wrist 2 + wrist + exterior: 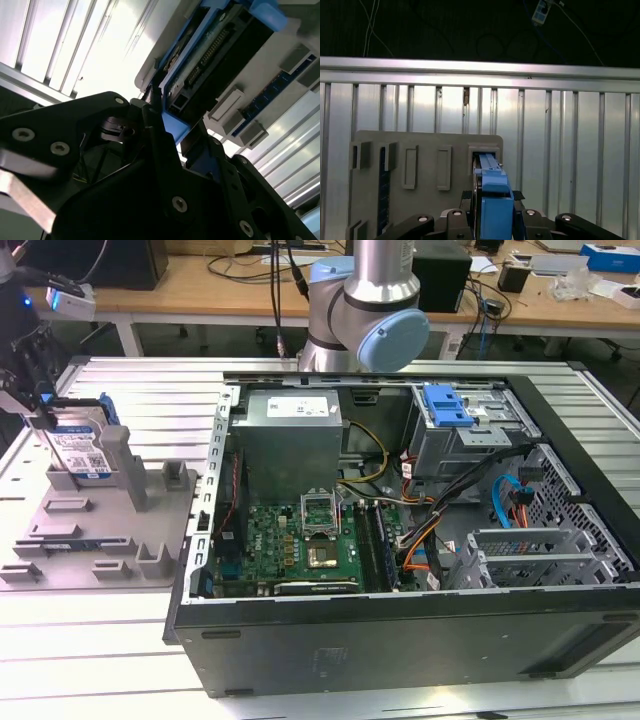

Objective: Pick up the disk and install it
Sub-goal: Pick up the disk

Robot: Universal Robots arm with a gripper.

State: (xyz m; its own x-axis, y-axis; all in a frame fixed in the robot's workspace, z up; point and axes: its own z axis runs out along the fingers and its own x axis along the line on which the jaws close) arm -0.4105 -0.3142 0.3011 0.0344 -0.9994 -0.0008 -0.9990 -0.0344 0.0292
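The disk (pixel 80 451) stands on edge in a slot of the grey holder plate (pixel 100 530) at the exterior view's far left, silver with a white-and-blue label and a blue bracket. My gripper (pixel 45 410) comes down on its top edge. In the first wrist view the blue bracket of the disk (pixel 494 197) lies between the black fingers (pixel 469 212), which press against both its sides, with my gripper (pixel 495 220) shut on it. The second wrist view shows the disk (pixel 210 65) in its slot and my gripper (pixel 170 135) clamped on its blue corner.
An open computer case (pixel 400 640) fills the middle and the exterior view's right. Inside are a grey power supply (pixel 290 435), a motherboard (pixel 300 540), cables and a drive bay with a blue latch (pixel 447 405). The arm's base (pixel 365 310) stands behind the case.
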